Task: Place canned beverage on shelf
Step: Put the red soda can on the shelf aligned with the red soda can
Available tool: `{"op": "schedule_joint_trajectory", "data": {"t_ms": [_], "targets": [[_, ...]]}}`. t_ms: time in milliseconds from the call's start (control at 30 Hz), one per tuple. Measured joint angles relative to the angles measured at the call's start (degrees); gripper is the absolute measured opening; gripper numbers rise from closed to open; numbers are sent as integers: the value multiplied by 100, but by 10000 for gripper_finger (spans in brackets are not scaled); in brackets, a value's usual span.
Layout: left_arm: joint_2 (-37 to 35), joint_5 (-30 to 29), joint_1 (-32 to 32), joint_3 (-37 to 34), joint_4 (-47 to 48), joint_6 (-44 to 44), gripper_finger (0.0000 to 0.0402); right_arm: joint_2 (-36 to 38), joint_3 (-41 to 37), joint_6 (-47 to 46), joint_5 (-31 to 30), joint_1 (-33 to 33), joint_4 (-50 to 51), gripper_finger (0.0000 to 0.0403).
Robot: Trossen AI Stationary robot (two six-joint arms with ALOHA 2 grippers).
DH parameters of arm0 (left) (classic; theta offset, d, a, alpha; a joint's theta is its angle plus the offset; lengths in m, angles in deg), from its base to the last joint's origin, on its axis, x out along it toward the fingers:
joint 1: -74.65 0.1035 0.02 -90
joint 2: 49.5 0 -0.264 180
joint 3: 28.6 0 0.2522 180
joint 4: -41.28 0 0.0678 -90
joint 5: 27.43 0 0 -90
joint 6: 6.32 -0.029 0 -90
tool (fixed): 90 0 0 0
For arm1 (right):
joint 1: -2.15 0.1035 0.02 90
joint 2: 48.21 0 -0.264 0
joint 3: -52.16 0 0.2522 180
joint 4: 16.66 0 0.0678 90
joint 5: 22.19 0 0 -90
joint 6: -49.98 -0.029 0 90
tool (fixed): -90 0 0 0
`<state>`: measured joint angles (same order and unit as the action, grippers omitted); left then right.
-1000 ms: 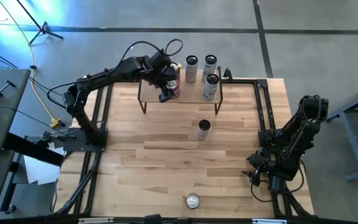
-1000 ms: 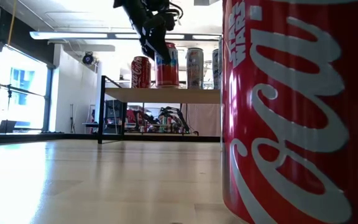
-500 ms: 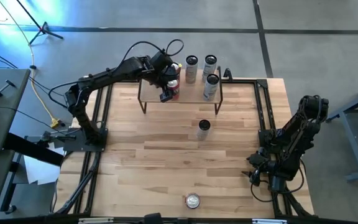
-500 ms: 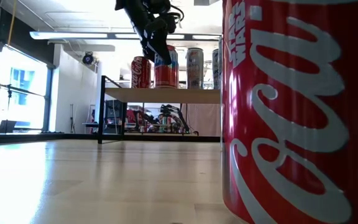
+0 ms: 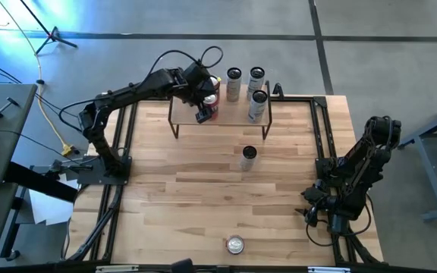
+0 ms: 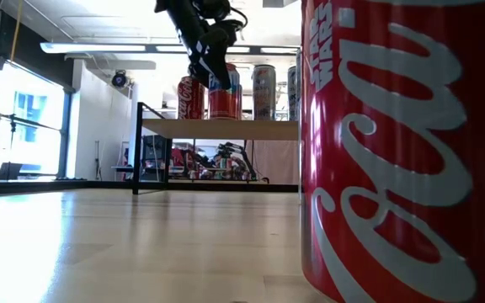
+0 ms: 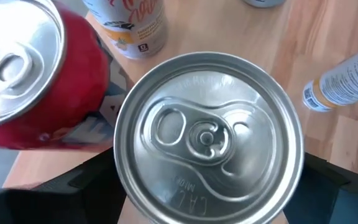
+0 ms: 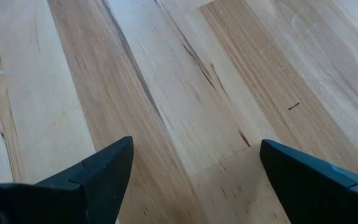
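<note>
My left gripper [image 5: 205,108] is over the shelf [image 5: 188,123], a light plank on black legs at the table's far side, and is open around a red-and-blue can [image 6: 224,94]. In the left wrist view its silver top [image 7: 207,137] fills the middle. A red cola can [image 5: 213,82] stands just beyond it on the shelf. Three tall pale cans [image 5: 234,83] [image 5: 256,78] [image 5: 258,105] stand at the shelf's right end. My right gripper [image 5: 309,214] is open over bare tabletop at the near right. My left gripper is open around the red-and-blue can just under the top rim [image 7: 122,174], one finger [image 7: 73,193] on each side. The fingers point down from above. The can is upright, its base at plank level; the plank's front edge hides whether it rests there.
One tall can [image 5: 249,157] stands on the table in front of the shelf. A red cola can [image 5: 235,244] stands at the near edge and fills the right of the low view [image 6: 402,151]. Open wood lies between them.
My left gripper has barely moved, keeping its place at the red-and-blue can over the shelf. The can has stayed upright.
</note>
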<state>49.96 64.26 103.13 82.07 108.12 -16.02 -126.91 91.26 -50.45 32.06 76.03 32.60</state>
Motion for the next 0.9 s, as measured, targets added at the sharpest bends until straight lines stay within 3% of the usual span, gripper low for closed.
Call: {"op": "schedule_joint_trajectory", "data": {"t_ms": [667, 900], "targets": [[-7, 30, -56, 0, -9, 84, 327, 0, -1, 1, 0, 0, 0, 339], [-9, 12, -56, 0, -31, 244, 355, 0, 0, -1, 0, 0, 0, 339]]}}
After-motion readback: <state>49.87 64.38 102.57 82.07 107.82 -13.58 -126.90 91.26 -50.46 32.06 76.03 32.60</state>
